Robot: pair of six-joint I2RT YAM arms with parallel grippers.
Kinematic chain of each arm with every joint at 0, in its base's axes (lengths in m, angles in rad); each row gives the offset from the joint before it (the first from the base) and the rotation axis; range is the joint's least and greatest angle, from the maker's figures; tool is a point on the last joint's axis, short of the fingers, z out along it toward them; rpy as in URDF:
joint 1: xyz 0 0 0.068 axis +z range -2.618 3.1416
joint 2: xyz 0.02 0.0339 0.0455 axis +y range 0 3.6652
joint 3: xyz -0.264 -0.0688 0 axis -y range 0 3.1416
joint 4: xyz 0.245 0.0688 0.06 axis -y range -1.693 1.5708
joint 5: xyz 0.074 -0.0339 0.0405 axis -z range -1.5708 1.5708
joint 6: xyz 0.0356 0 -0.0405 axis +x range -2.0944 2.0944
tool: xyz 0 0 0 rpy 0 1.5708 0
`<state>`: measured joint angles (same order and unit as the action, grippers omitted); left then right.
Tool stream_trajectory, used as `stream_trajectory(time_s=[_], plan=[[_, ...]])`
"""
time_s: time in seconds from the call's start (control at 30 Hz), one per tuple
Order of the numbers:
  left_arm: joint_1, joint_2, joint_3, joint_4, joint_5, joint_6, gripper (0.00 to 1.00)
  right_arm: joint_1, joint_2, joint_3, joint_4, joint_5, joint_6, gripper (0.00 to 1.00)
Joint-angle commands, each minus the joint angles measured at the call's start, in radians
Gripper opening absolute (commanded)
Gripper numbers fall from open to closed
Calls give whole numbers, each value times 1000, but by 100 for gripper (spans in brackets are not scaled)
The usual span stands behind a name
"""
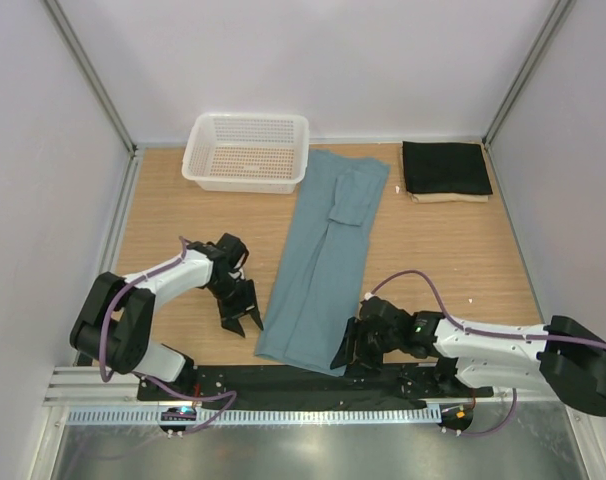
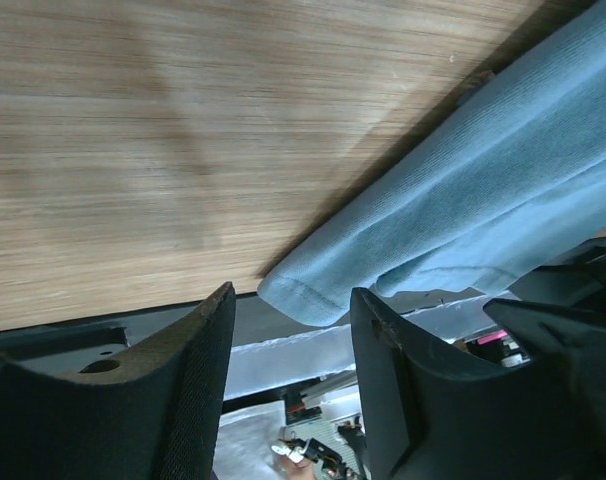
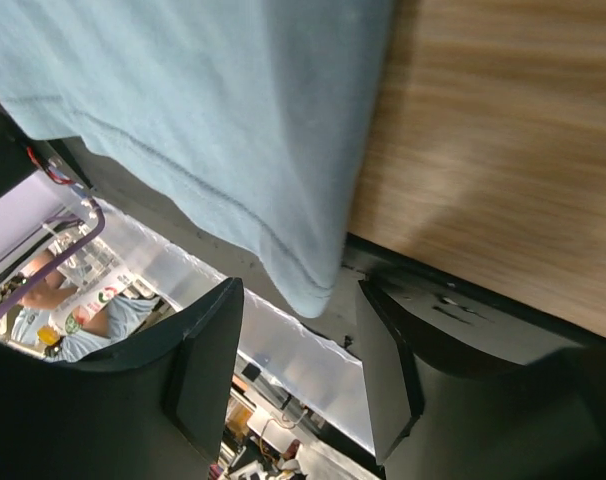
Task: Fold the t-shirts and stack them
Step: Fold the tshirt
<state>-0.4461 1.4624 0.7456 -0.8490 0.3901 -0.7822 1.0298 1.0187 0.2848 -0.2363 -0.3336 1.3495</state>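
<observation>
The teal-blue t-shirt [image 1: 328,255] lies folded into a long strip down the middle of the table, its hem at the near edge. My left gripper [image 1: 241,318] is open beside the hem's left corner [image 2: 308,295], not touching it. My right gripper [image 1: 345,355] is open at the hem's right corner [image 3: 308,290], with the cloth just ahead of the jaws. The black t-shirt [image 1: 445,167] lies folded at the back right on top of the cream-beige one [image 1: 448,198], of which only an edge shows.
A white mesh basket [image 1: 247,150] stands at the back left, next to the teal shirt's far end. A black strip [image 1: 313,378] runs along the table's near edge under the hem. Grey walls close in the table on three sides.
</observation>
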Motion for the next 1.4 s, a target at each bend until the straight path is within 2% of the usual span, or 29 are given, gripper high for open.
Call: stream_trajectory(time_s=[0.0, 0.1, 0.37, 0.47, 0.5, 0.53, 0.57, 0.73, 0.97, 1.37], plan=[[-3, -27, 18, -27, -17, -5, 52, 49, 32, -6, 112, 64, 103, 54], [-5, -37, 20, -38, -16, 0, 54, 62, 46, -21, 97, 83, 126, 52], [-3, -66, 15, -56, 9, 8, 62, 65, -109, -102, 17, 168, 227, 39], [-5, -74, 6, -45, 23, 5, 63, 65, -137, -134, 37, 165, 255, 27], [-5, -71, -2, -42, 35, 4, 62, 65, -147, -139, 38, 165, 255, 17], [-5, -70, -6, -35, 41, 3, 63, 65, -150, -138, 35, 159, 255, 12], [-5, -66, -12, -30, 50, 0, 62, 65, -152, -134, 28, 157, 254, 2], [-11, -59, -57, 14, 90, -17, 52, 65, -218, -108, -118, 180, 231, 1], [-69, -30, -77, 45, 124, -18, 59, 65, -328, -159, -172, 177, 254, 1], [-190, 50, -97, 183, 156, -133, 50, 65, -344, -156, -172, 182, 243, 1]])
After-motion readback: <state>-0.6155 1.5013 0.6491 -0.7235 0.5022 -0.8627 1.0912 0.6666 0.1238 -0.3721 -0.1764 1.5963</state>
